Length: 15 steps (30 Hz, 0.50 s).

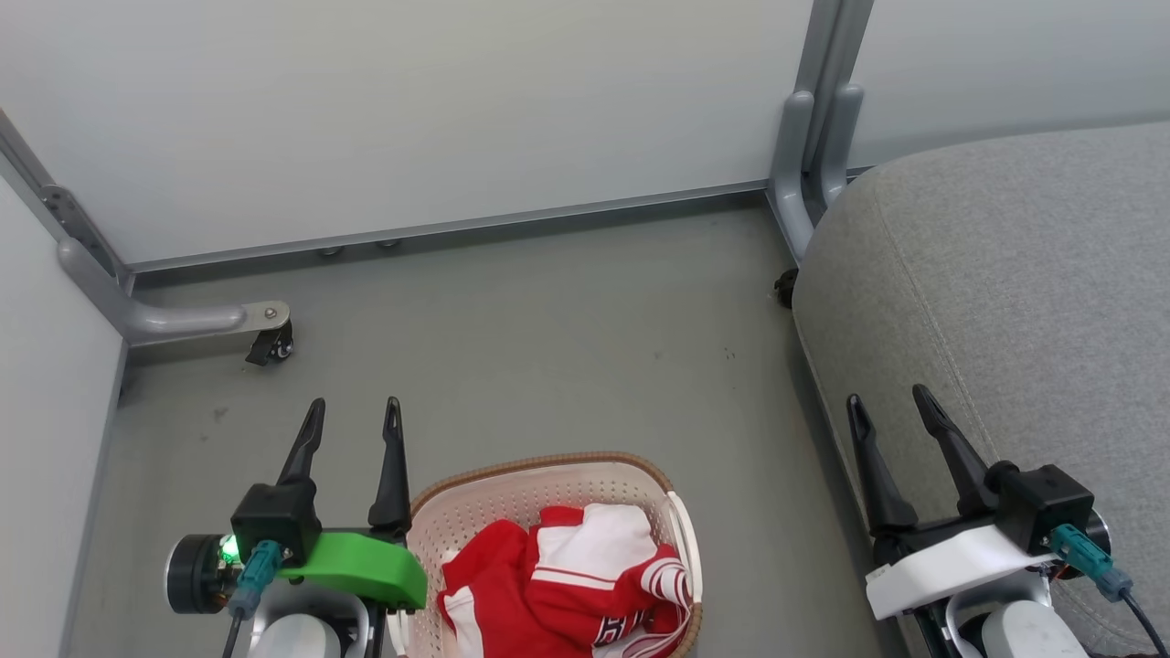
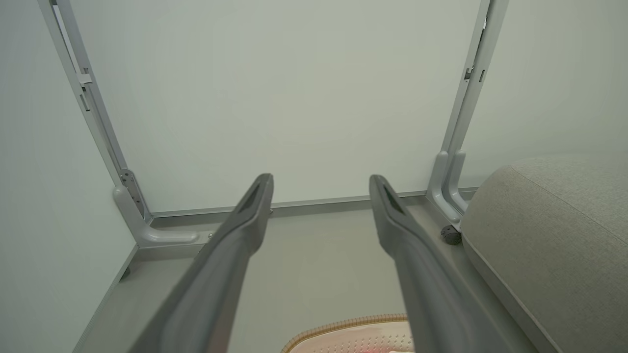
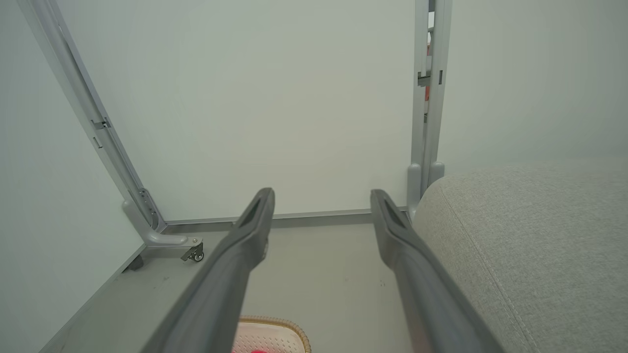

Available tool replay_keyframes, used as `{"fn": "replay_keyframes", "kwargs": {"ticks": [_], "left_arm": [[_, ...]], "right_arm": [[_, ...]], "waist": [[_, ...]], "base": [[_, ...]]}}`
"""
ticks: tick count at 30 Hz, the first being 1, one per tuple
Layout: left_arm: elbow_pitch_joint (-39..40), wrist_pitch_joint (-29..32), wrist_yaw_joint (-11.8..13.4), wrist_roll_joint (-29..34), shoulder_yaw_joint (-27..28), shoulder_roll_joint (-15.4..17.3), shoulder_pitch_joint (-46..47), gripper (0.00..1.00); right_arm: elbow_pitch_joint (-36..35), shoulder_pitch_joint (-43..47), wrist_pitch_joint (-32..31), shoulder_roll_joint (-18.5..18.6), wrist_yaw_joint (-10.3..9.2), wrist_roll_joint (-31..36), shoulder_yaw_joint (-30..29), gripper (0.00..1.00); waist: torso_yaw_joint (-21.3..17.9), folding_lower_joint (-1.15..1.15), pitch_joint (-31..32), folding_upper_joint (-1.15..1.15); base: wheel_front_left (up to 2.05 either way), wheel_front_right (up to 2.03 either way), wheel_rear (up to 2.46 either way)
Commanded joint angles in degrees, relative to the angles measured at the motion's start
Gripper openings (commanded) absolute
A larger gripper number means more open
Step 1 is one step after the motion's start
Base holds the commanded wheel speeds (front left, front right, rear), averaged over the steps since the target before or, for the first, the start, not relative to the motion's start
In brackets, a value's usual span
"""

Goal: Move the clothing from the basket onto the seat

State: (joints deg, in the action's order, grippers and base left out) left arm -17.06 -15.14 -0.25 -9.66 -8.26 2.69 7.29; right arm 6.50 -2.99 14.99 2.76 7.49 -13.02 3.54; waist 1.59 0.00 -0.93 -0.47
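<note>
The red and white clothing (image 1: 567, 580) lies bunched in the cream perforated basket (image 1: 512, 498) on the floor at the bottom centre of the head view. The basket's brown rim also peeks into the left wrist view (image 2: 343, 324) and the right wrist view (image 3: 274, 323). The grey seat (image 1: 1005, 274) fills the right side. My left gripper (image 1: 355, 413) hangs open just left of the basket, nothing between its fingers. My right gripper (image 1: 888, 400) stands open over the seat's left edge, also empty. Both wrist views show the fingers spread wide, the left gripper (image 2: 321, 182) and the right gripper (image 3: 322, 196).
Pale partition walls (image 1: 411, 110) close off the back and left. Their grey metal feet with castors (image 1: 270, 343) stand at the back left, and a grey post (image 1: 813, 146) rises beside the seat. Bare grey floor (image 1: 567, 347) lies beyond the basket.
</note>
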Motion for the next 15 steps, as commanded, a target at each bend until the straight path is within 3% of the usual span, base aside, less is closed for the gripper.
{"fn": "replay_keyframes", "kwargs": {"ticks": [1,15], "left_arm": [[-0.2,0.0,0.2,-0.1,0.0,0.4,0.9,1.00],[-1.5,0.0,0.7,0.8,-0.1,0.4,1.5,1.00]], "right_arm": [[0.3,0.6,0.2,0.1,0.00,-0.2,0.0,1.00],[1.8,-0.5,0.2,0.1,0.00,-0.4,0.2,1.00]], "waist": [[0.0,0.00,0.0,0.47],[0.2,0.00,-0.3,0.47]], "base": [[0.00,0.00,0.00],[0.00,0.00,0.00]]}}
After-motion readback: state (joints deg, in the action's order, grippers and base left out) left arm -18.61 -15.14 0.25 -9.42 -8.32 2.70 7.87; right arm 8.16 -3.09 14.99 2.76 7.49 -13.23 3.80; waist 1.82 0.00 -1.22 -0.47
